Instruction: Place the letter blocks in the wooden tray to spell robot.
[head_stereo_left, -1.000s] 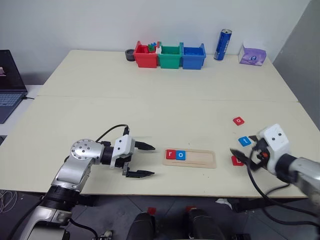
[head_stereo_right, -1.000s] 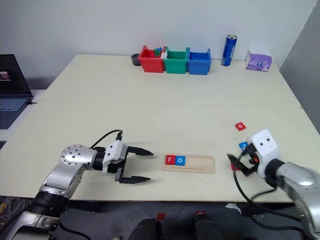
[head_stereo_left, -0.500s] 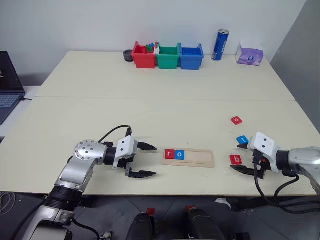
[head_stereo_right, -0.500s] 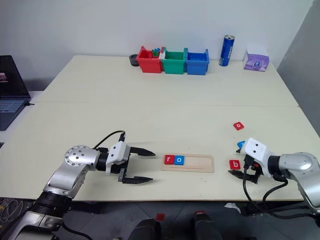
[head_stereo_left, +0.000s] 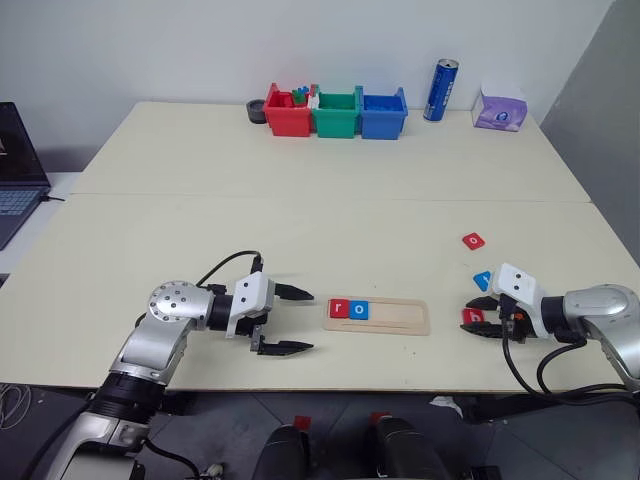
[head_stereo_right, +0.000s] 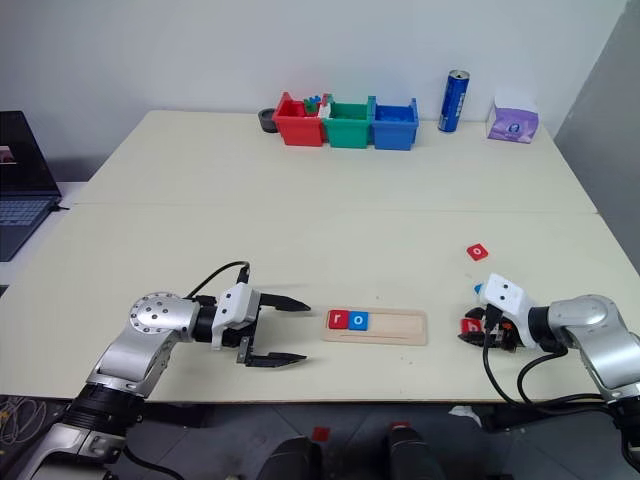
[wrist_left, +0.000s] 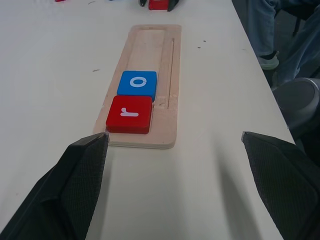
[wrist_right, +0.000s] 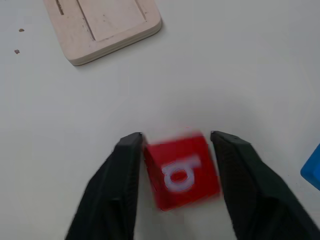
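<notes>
Right gripper (wrist_right: 172, 145) has dropped and clamps the red b tile (wrist_right: 182, 170); left gripper (head_stereo_left: 290, 320) idles open beside the wooden tray (head_stereo_left: 400, 318), r, o seated, three left.

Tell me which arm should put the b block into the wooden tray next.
Right. The right gripper has its fingers on either side of the red b block, near the wooden tray's bare end. The left gripper hangs open beside the end holding r and o, with no block between its fingers.

Two head cameras look down over the table (head_stereo_left: 300, 200); both close wrist cameras share the wooden tray (wrist_left: 150, 90).
</notes>
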